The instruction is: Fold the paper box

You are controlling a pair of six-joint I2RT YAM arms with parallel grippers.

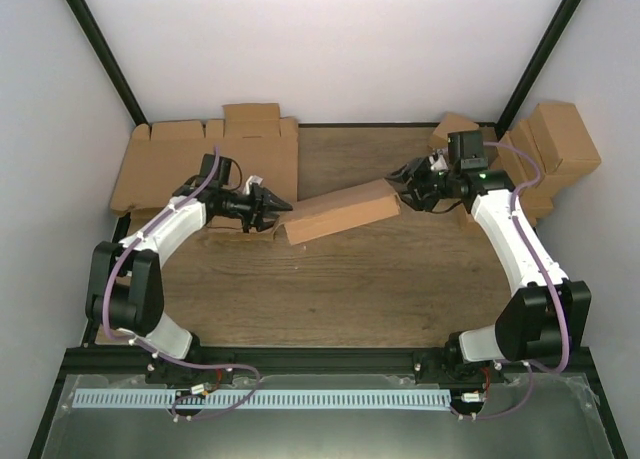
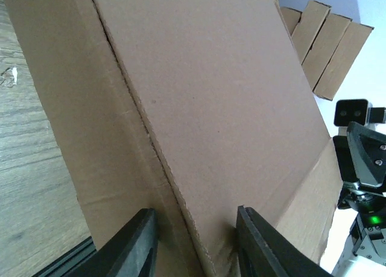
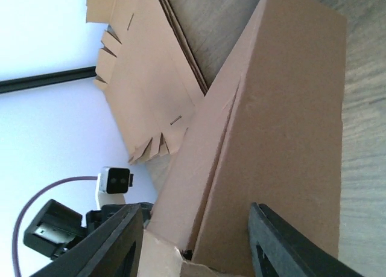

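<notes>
While the right end effector (image 1: pixel 398 187) pinches the paper box (image 1: pixel 335 212), the left end effector (image 1: pixel 285 207) straddles it — grip unclear.

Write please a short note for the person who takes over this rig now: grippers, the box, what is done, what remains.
Left gripper: jaws around the left end of the paper box; whether the grip is firm cannot be told.
Right gripper: shut on the right end of the paper box.
Box: mid-table between the arms, slanted; flat blanks far left, ready-made boxes far right.
Done: walls up, lid seems folded over.
Left: probably check the tabs, press shut, set it down.
</notes>
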